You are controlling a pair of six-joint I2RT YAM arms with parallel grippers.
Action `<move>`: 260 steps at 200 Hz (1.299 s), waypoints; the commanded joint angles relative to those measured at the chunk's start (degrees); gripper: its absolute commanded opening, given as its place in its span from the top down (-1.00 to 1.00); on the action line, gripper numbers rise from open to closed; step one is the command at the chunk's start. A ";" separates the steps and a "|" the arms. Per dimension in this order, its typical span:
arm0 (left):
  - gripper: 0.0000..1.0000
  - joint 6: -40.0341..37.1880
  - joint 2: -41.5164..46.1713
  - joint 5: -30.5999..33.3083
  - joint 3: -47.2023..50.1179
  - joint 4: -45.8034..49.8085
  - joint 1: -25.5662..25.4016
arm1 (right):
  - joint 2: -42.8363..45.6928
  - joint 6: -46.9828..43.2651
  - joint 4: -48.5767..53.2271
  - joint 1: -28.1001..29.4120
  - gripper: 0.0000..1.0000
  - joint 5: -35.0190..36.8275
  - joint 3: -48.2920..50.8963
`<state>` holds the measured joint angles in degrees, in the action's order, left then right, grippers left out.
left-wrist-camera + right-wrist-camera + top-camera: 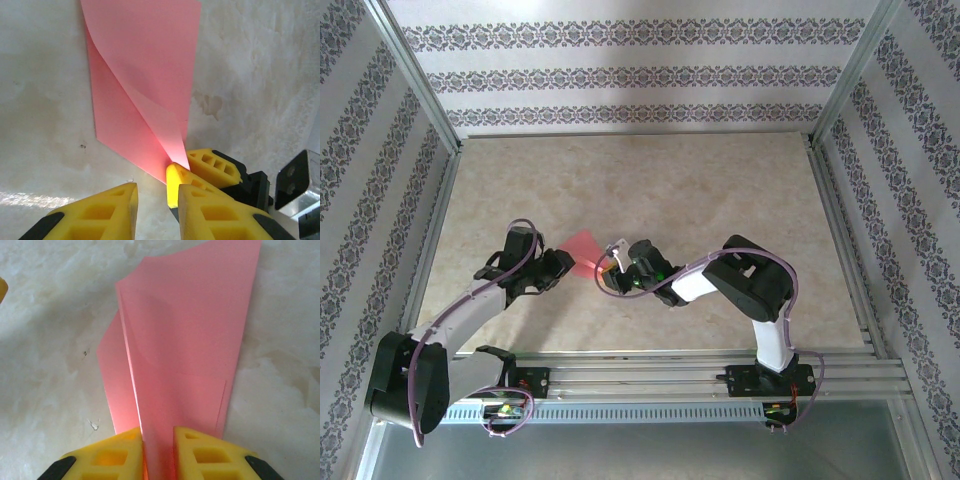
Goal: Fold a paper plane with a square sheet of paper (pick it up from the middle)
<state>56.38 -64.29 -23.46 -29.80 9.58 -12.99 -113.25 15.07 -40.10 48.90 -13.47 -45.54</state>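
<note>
On marbled table [720, 200], right hand [158, 434] clenched on paper plane [190, 340], released left hand [156, 196] just beside, seemingly empty

The paper sheet [585, 247] is plain pink-red, paler where light glows through its raised fold. The left gripper [156, 197] and right gripper [158, 435] have bright yellow fingers [120, 455] on black mounts [62, 467]. The beige table [720, 190] is mottled like marble. At twelve, three and nine o'clock, the walls [640, 70] carry white and dark floral bands. The cables [523, 221] are purple.
</note>
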 commanded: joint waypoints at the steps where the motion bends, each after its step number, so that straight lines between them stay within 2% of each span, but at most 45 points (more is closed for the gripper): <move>1: 0.43 -1.54 -0.58 -2.04 0.60 -3.59 0.40 | -0.64 4.52 0.02 -0.64 0.55 -2.74 -0.25; 66: 0.57 -1.54 -8.42 -2.80 -0.64 -5.44 -1.31 | -0.12 9.26 0.10 -2.09 0.50 -6.30 -0.95; 139: 0.78 -0.82 -17.18 -1.87 -3.48 -9.84 -2.24 | 0.67 6.00 3.79 -2.39 0.43 -5.51 -0.80; 213: 0.80 -0.22 -22.98 -1.96 -5.33 -13.62 -2.85 | 0.75 6.07 3.95 -2.50 0.41 -5.77 -0.78; 260: 0.66 -0.24 -25.40 -1.67 -6.57 -13.14 -3.16 | 1.44 3.64 6.57 -2.50 0.36 -5.66 -1.60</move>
<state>55.92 -88.82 -25.85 -35.05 -2.31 -15.40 -112.95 20.97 -38.46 46.98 -18.96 -46.46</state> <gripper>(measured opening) 0.149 0.318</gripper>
